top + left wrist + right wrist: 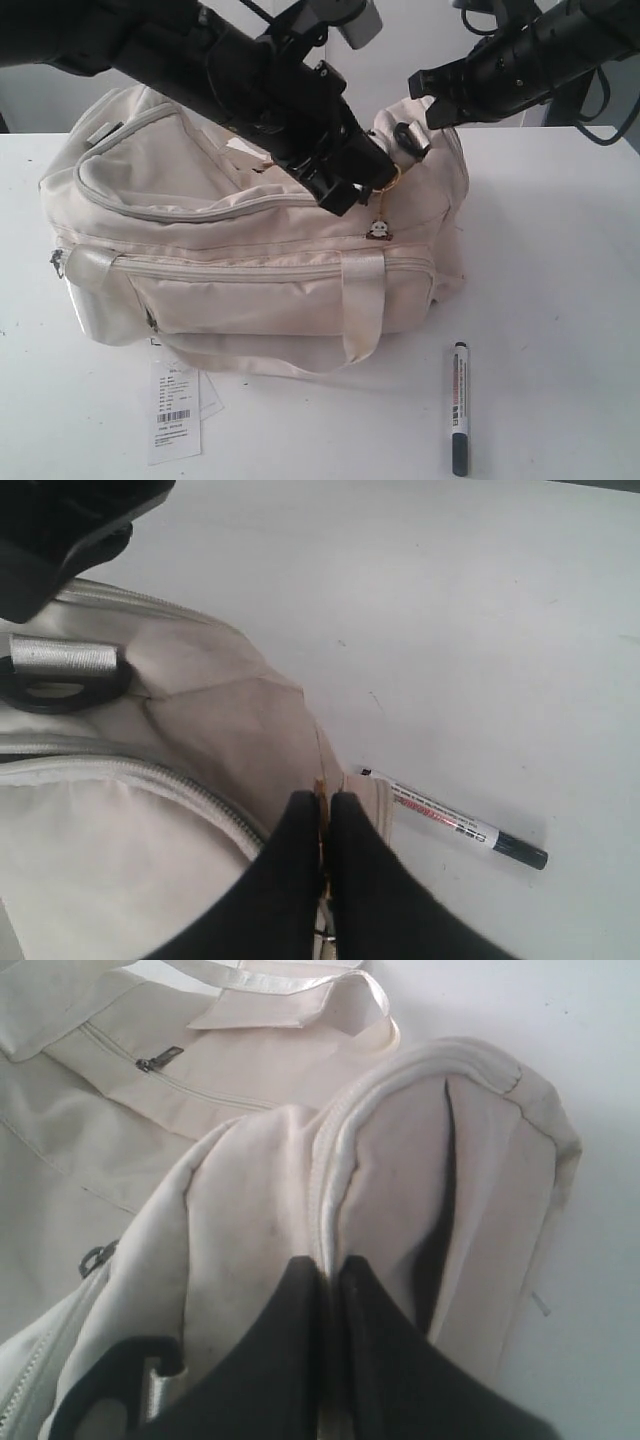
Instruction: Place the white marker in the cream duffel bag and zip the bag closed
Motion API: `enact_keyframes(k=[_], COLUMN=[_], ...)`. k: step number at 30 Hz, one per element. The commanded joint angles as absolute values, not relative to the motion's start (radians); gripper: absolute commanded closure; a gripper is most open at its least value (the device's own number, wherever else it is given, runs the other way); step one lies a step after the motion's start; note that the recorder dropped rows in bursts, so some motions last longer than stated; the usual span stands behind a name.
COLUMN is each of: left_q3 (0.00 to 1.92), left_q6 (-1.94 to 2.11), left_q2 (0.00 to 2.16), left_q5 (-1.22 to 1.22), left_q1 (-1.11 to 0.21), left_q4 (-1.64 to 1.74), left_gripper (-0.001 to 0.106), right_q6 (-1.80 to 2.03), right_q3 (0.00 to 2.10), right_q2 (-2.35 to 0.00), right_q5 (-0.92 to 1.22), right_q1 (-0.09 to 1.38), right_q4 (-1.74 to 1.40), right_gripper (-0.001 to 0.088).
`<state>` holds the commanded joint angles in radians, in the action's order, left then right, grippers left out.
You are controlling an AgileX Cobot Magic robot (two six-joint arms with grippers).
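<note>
white marker untouched; left end effector angles down, clamping zipper pull; right end effector pinches end of cream duffel bag.

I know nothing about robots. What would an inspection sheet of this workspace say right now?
Surface: white table.
Job's things: cream duffel bag lying on the table; white marker on the table beside it, not yet inside.
Clutter: barcode tag in front of the bag; panda charm hanging from it.
Grippers: left gripper shut on a gold ring by the zip; right gripper shut on the bag's end seam.
Cables: black cable looping under the right arm.
Surroundings: pale backdrop, nothing else seen.
</note>
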<state>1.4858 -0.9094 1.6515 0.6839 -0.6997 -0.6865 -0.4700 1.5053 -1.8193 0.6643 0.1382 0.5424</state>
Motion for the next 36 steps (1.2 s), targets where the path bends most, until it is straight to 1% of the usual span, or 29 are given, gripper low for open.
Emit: enact_keyframes(k=[15,24,36], left_q3=[1.406,1.407,1.407], left_q6=[-0.867,-0.810,-0.769], left_q2=[1.584,1.562,1.526], left_q5=[0.659,0.666,0.705], left_q1=[-0.700,-0.698,-0.698], left_q4=[-0.603,-0.519,-0.436], left_gripper=[0.105,0.105,0.105], right_q6=[-0.470,-0.435,-0.431], right_q3=[1.505,1.505,1.505], right_q2=[-1.819,-1.819,-1.819], right_q5=[0.665,0.667,0.674], right_q1=[0.138,0.138,0.138], right_q4=[0.538,0.468,0.469], right_gripper=[0.0868,0.0868,0.0868])
